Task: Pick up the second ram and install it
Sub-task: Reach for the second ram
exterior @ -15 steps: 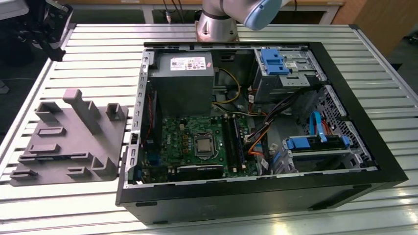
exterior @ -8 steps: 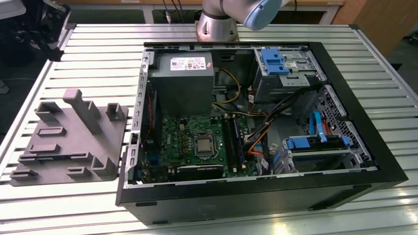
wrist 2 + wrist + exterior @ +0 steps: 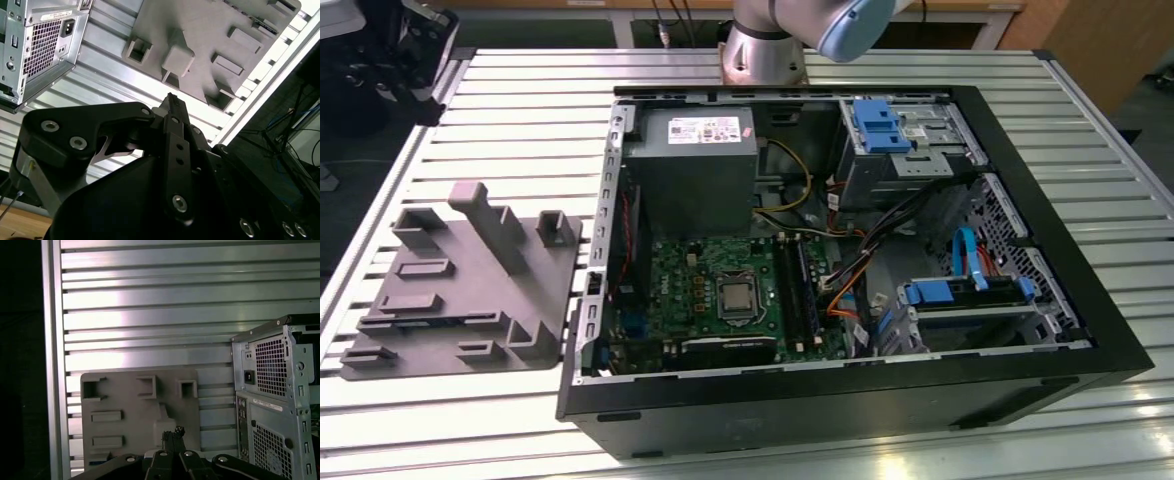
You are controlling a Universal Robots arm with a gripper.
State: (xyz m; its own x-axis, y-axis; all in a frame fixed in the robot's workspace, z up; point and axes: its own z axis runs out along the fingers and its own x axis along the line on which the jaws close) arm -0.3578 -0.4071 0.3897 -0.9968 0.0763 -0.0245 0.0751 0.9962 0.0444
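The second ram (image 3: pixel 434 319) was not in the gripper (image 3: pixel 172 98). The best read was a thin dark strip standing on edge in the long rail of the grey holder (image 3: pixel 460 290), well clear of the fingertips and hard to make out for certain. The gripper itself was pinched right together, its black fingers (image 3: pixel 176 150) meeting in a single tip with nothing caught between them, and both wrist views showed that. It hung high above the table, pointing down toward the holder.

Just past the fingertips in the first wrist view sat the holder's square pockets and two oblong blocks, and a faint bluish sliver showed on the holder where the gripper's body cut across it. Further out ran the slatted metal table (image 3: pixel 520 110), stretching on beyond the holder. Off to one side of the gripper lay the open computer case (image 3: pixel 854 405), its vented rear panel turned toward the wrist cameras.

In the exterior view the arm (image 3: pixel 767 45) rose from the table behind the case. Inside the case, well apart from the gripper, lay the green motherboard (image 3: pixel 700 275) with its long black slots (image 3: pixel 794 285) beside the processor socket, next to the grey power supply (image 3: pixel 691 170).
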